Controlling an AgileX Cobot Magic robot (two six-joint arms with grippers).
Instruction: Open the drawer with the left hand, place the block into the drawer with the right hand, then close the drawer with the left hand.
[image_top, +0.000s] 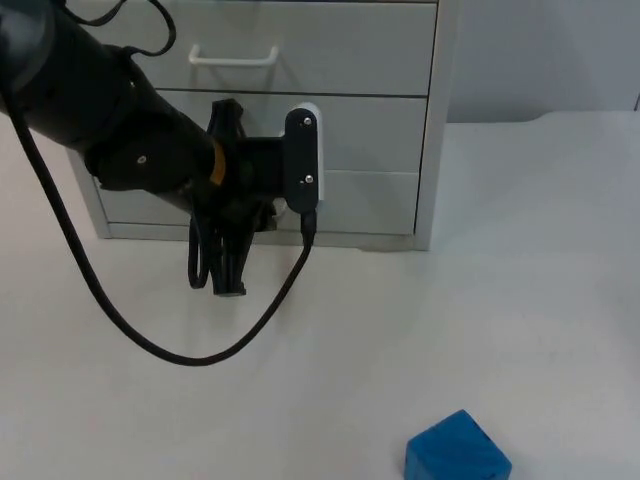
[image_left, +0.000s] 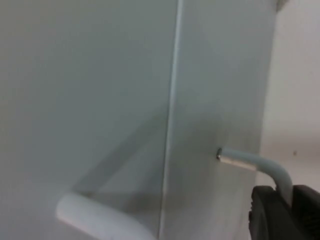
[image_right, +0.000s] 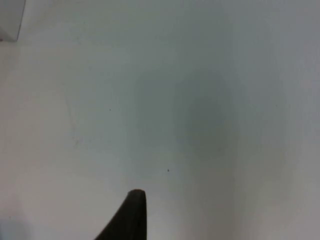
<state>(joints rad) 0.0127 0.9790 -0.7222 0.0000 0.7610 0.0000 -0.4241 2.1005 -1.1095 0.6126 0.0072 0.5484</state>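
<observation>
Top view has the left arm (image_top: 110, 130) reaching across the front of the grey cabinet (image_top: 330, 120), and the left gripper (image_top: 228, 262) sits low against the cabinet's bottom drawer (image_top: 370, 200), fingers pointing down toward the white table (image_top: 450, 330). Those fingers are pressed nearly together. Over on the left wrist view, a white drawer handle (image_left: 260, 165) curves out of the drawer face right beside a black fingertip (image_left: 280, 212), touching it or very nearly so, and a second white handle (image_left: 95, 217) shows on the neighbouring panel. All drawers look flush and closed, with the top drawer's handle (image_top: 232, 57) untouched. The blue block (image_top: 457, 452) lies on the table, well apart from the cabinet, near the front edge. Right wrist view gives the right gripper's fingertip (image_right: 131, 215) over bare table; that gripper is open.
</observation>
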